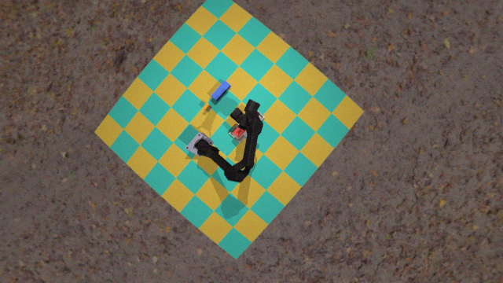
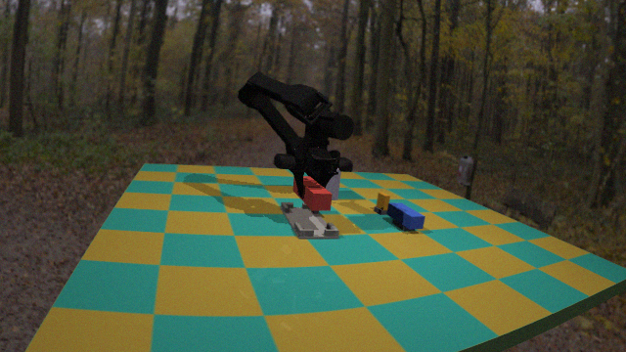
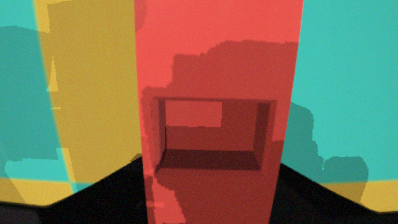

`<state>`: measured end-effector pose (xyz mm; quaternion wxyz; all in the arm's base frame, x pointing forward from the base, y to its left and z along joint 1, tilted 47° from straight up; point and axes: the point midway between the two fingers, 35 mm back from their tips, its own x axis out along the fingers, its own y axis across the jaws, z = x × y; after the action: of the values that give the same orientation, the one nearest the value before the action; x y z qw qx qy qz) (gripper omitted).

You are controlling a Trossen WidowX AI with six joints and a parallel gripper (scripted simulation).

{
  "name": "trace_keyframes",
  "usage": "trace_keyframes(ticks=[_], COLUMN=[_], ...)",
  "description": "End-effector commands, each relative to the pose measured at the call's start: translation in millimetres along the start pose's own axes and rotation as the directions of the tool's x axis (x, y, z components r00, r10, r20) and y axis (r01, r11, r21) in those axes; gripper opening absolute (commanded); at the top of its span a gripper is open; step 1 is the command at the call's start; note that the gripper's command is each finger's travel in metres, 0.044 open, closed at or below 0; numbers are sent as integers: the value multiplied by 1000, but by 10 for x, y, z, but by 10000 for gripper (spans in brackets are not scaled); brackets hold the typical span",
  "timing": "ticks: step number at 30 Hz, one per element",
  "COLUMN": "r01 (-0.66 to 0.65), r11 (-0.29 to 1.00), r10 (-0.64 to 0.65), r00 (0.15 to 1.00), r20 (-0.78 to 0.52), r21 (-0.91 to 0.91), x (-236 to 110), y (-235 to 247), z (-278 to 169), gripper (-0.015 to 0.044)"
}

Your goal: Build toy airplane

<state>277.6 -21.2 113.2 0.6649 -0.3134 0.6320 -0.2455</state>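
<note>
My gripper (image 1: 240, 127) (image 2: 313, 182) (image 3: 207, 159) is shut on the red fuselage (image 1: 238, 133) (image 2: 318, 197) (image 3: 215, 60) and holds it off the floor, over the far end of the grey jig (image 2: 310, 225) (image 1: 262, 116). The wrist view looks down the fuselage, with a rectangular socket in its top; the jig is hidden there. The blue wing (image 1: 221, 90) (image 2: 406, 216) lies on the floor to the side of the jig. The small orange tail fin (image 1: 206, 107) (image 2: 382, 200) stands next to the wing.
The arm's grey base plate (image 1: 196, 142) (image 2: 334, 185) sits behind the jig as seen in the exterior view. The checkered floor (image 1: 275, 82) (image 2: 303, 288) ends at leaf-strewn ground on every side.
</note>
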Motion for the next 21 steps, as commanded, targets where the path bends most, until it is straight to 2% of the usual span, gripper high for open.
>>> trace_keyframes(ticks=[1,10,21], r01=[5,4,4], r11=[1000,1000,1000], r10=[-5,-4,-4], r00=[1000,1000,1000], r20=[6,6,7], r21=[-2,-2,-2], x=[-6,5,184], y=[-4,-3,-5], z=[8,9,21], gripper=[195,195,195])
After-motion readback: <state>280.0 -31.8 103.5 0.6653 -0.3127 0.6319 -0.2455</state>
